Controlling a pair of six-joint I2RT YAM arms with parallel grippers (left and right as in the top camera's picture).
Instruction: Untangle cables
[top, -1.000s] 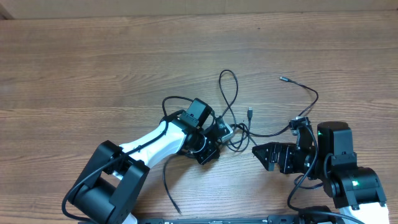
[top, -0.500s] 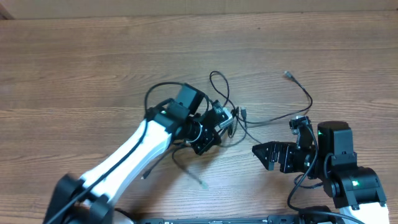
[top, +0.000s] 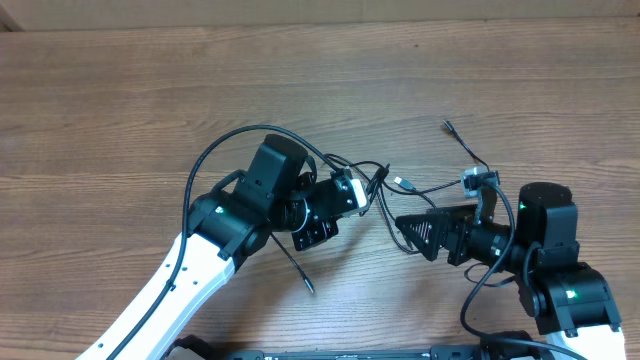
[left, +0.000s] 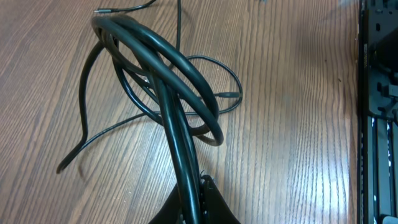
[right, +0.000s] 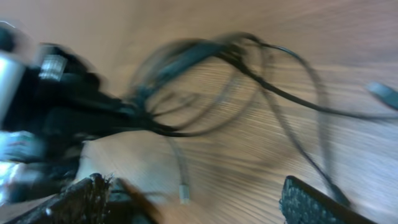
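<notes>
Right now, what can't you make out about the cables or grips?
- Overhead: tangle beside the left gripper too small; which of the cables lies on top is unclear.
- Overhead: right gripper touching a strand or not, its own fingers hide it.
- Left wrist: bottom edge crops the fingers.
- Right wrist: motion blur smears every crossing.

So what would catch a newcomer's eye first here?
A knot of thin black cables sits mid-way across the wooden table, pinched in the left gripper on its white arm. Just beside it, the black right gripper faces the tangle with jaws spread wide.
</notes>
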